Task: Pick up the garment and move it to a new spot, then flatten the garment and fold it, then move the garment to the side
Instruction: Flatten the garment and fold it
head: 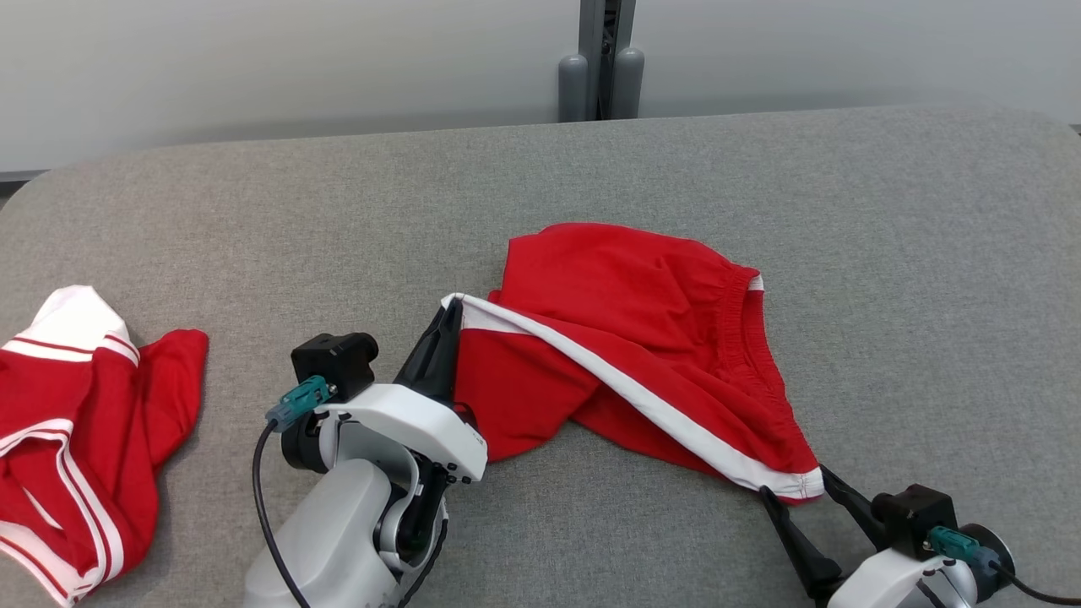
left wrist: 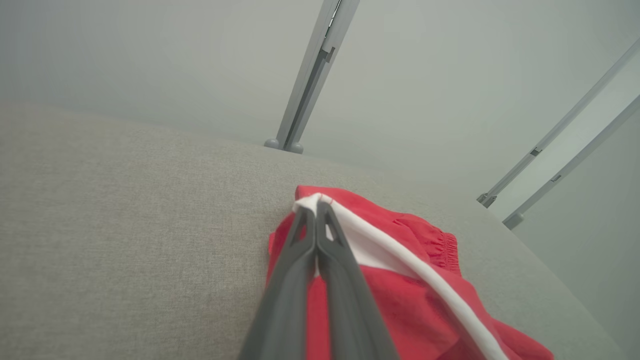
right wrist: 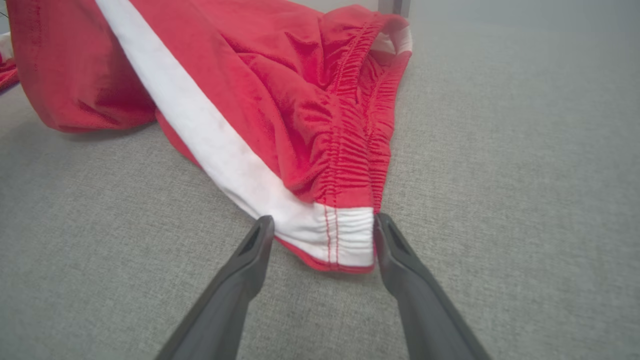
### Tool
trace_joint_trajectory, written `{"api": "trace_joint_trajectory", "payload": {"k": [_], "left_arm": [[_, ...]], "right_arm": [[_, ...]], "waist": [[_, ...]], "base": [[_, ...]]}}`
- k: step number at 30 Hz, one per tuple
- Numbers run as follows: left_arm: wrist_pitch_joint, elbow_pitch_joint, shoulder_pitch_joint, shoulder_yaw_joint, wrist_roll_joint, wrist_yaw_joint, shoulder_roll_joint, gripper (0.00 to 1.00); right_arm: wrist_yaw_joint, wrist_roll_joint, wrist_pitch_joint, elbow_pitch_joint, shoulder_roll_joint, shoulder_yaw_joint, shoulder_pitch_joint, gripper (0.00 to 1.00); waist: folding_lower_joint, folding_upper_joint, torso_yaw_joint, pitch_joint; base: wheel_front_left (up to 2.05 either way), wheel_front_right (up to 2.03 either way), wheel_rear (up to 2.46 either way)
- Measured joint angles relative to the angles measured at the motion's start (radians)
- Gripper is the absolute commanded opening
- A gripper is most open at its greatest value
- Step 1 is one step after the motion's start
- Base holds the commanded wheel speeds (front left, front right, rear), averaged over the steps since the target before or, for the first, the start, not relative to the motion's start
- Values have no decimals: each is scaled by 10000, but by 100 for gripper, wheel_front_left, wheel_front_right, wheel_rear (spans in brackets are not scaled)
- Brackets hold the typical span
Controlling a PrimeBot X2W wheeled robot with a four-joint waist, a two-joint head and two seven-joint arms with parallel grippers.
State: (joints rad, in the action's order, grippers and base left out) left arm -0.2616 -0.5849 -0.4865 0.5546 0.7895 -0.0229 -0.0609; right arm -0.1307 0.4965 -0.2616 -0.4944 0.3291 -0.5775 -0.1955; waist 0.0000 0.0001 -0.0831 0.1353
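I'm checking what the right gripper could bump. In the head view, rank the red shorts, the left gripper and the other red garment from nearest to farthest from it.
1. Red shorts: their white-banded corner lies between the right gripper's open fingers.
2. Left gripper: shut on the shorts' opposite corner, centre-left.
3. Other red garment: far left edge.

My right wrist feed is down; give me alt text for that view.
The open right gripper straddles the white-banded corner of the red shorts, one finger on each side, not yet pinching it. The shorts lie rumpled on the grey fabric surface.
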Motion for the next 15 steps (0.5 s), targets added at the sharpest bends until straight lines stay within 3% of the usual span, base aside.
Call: {"api": "trace_joint_trajectory", "payload": {"k": [15], "left_arm": [[0,-284,146,-236,-150,102,88,0]], "right_arm": [[0,953,0,1072,796,-813,413,100]], "waist": [[0,0,-147,-244]], "base": [[0,0,0]]}}
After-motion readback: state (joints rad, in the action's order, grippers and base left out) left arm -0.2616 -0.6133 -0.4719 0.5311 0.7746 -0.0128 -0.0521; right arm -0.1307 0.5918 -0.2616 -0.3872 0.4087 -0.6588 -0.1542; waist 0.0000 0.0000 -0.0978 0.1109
